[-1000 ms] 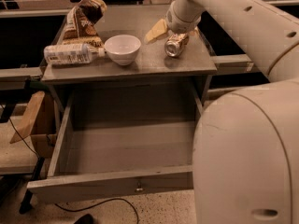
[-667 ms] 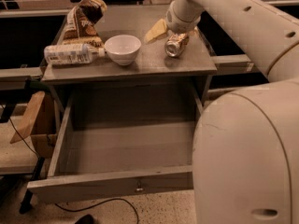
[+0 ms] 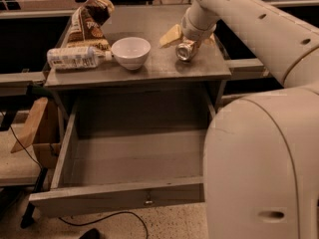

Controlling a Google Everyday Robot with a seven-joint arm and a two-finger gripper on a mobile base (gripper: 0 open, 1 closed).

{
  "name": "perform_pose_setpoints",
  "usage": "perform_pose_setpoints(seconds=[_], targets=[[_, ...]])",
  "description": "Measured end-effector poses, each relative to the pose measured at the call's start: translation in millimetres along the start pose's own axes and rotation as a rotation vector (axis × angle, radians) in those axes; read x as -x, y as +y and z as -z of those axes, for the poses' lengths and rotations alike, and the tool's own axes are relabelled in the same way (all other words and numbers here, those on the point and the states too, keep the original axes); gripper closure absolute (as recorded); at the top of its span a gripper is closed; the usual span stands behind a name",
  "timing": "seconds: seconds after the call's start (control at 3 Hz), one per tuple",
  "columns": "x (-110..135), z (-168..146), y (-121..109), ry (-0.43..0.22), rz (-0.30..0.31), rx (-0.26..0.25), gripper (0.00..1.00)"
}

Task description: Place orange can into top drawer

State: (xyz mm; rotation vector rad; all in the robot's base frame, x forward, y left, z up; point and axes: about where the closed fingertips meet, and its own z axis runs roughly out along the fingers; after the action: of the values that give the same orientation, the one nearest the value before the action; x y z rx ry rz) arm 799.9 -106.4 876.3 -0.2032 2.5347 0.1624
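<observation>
The orange can (image 3: 185, 50) lies tilted on the grey counter top (image 3: 159, 69) at its right side, silver end toward the camera. My gripper (image 3: 192, 40) is right over the can, at the end of the white arm that comes in from the upper right; the wrist hides part of it. The top drawer (image 3: 114, 195) is pulled wide open below the counter, its inside (image 3: 134, 156) holds nothing, and its small metal knob (image 3: 148, 201) is at the front centre.
A white bowl (image 3: 131, 52), a white-labelled plastic bottle (image 3: 77, 58) on its side and a brown snack bag (image 3: 87, 24) sit on the counter's left. The yellow piece beside the can is my gripper's finger. My white body (image 3: 259, 168) fills the lower right. A cardboard box (image 3: 37, 128) stands left.
The camera view has not moved. The arm and the can stay in nearly the same place on the counter's right side.
</observation>
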Motion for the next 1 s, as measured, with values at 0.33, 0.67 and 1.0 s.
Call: perform_pose_setpoints(seconds=[0.33,0.67,1.0], targets=[[2,-13,-11,-0.006,-0.058,-0.027,0.0],[3,-23,-14,-0.004,-0.085,-0.041,0.0],[2,-34,-13,0.011,-0.092,-0.042,0.15]])
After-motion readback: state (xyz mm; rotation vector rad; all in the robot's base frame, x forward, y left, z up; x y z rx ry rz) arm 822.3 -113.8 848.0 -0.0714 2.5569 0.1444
